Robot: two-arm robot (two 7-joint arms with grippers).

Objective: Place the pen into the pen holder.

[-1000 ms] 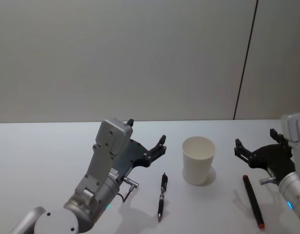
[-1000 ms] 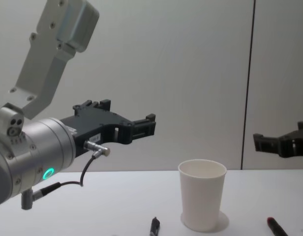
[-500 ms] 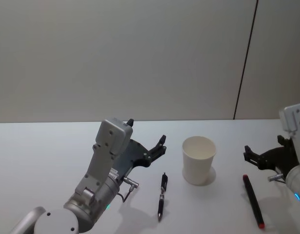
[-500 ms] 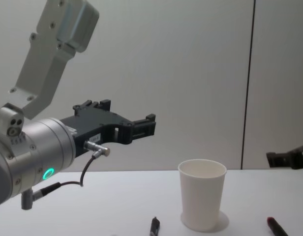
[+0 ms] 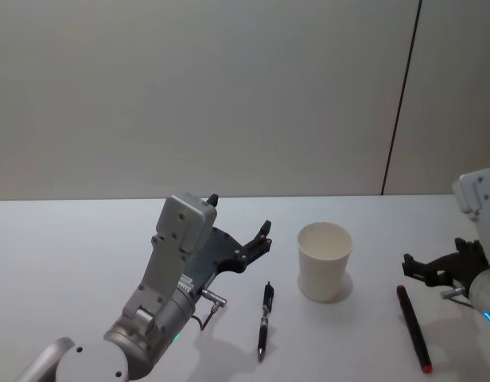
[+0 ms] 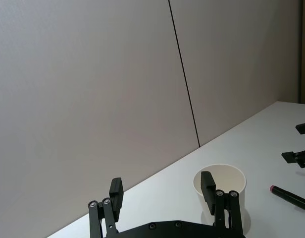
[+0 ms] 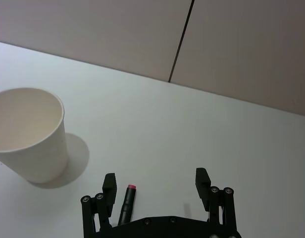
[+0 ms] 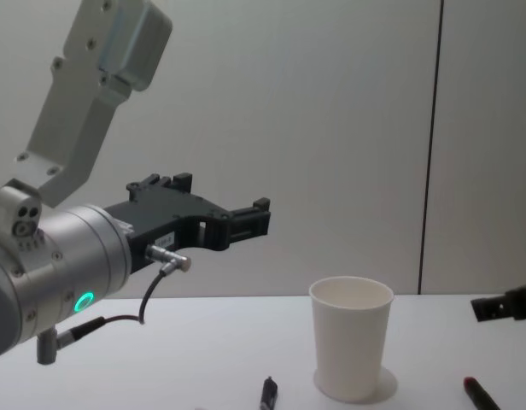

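Note:
The pen holder, a white paper cup (image 5: pixel 324 261) (image 8: pixel 351 348) (image 7: pixel 26 133) (image 6: pixel 221 179), stands upright on the table. A black pen (image 5: pixel 264 318) (image 8: pixel 267 395) lies to its left. A second dark pen with red ends (image 5: pixel 413 328) (image 7: pixel 127 196) (image 8: pixel 477 393) (image 6: pixel 290 196) lies to the cup's right. My right gripper (image 5: pixel 436 260) (image 7: pixel 156 182) (image 8: pixel 502 305) is open and hovers low over the far end of the red-ended pen, holding nothing. Behind the black pen my left gripper (image 5: pixel 241 215) (image 6: pixel 161 192) (image 8: pixel 220 198) is open and empty, raised above the table.
The white table (image 5: pixel 86 239) runs back to a grey wall with a dark vertical seam (image 5: pixel 400 95). The left arm's bulky wrist (image 8: pixel 67 265) looms large in the chest view.
My right gripper has sunk lower and drawn back to the right, closer to the red-ended pen. The left arm, the cup and both pens have not moved.

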